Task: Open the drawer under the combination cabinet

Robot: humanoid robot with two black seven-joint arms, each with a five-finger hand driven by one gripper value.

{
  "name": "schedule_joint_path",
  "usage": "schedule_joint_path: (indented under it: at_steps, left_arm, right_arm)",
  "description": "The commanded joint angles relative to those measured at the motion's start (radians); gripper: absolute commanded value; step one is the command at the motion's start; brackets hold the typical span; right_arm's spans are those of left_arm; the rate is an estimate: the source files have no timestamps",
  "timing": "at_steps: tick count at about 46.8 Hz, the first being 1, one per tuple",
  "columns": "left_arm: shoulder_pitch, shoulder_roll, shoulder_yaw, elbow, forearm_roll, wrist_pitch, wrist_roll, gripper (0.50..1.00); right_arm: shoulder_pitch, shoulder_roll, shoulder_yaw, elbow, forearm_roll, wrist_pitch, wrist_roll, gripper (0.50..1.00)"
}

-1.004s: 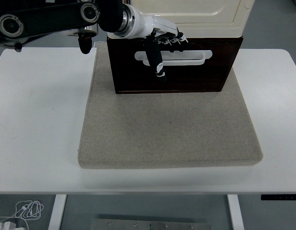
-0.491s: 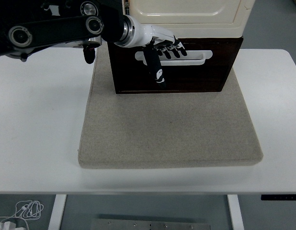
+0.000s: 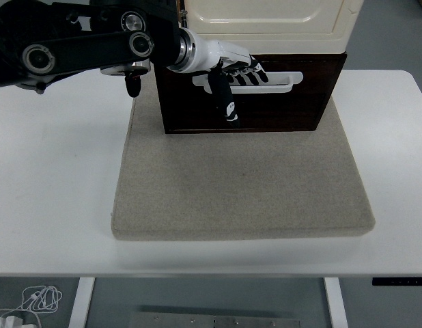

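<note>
The drawer (image 3: 252, 96) sits at the far side of the grey mat (image 3: 242, 184), a dark wood front under the cream cabinet (image 3: 265, 17), with a white slot handle (image 3: 265, 80) across its upper part. Its face looks flush under the cabinet, so from where I stand it is not yet open.

The left hand (image 3: 235, 78) is at the left end of that handle, fingers (image 3: 248, 74) curled into the slot, thumb hanging down over the wood below. I'd call that a hold on the handle, though how deep the fingertips go I can't see.

Over the last second the left hand has come down a little, and the fingers have gone from lying over the slot to hooking into it. The drawer front itself has not moved. That reads as the grip just being set; the pull toward the near edge of the counter (image 3: 54, 171) is what remains.

No right arm in view.
</note>
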Motion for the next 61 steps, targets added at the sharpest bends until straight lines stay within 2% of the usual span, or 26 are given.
schedule_joint_path:
  at_steps: [1,37,61]
  left_arm:
    - [0.002,0.0,0.0,0.003,0.0,0.001,0.0,1.0]
    - [0.015,-0.009,0.0,0.018,0.002,0.005,0.0,1.0]
    - [0.012,-0.009,-0.002,0.01,-0.003,-0.031,0.0,1.0]
  right_arm:
    - [0.0,0.0,0.0,0.0,0.0,0.0,0.0,0.928]
    - [0.0,0.0,0.0,0.0,0.0,0.0,0.0,0.928]
    - [0.0,0.0,0.0,0.0,0.0,0.0,0.0,0.928]
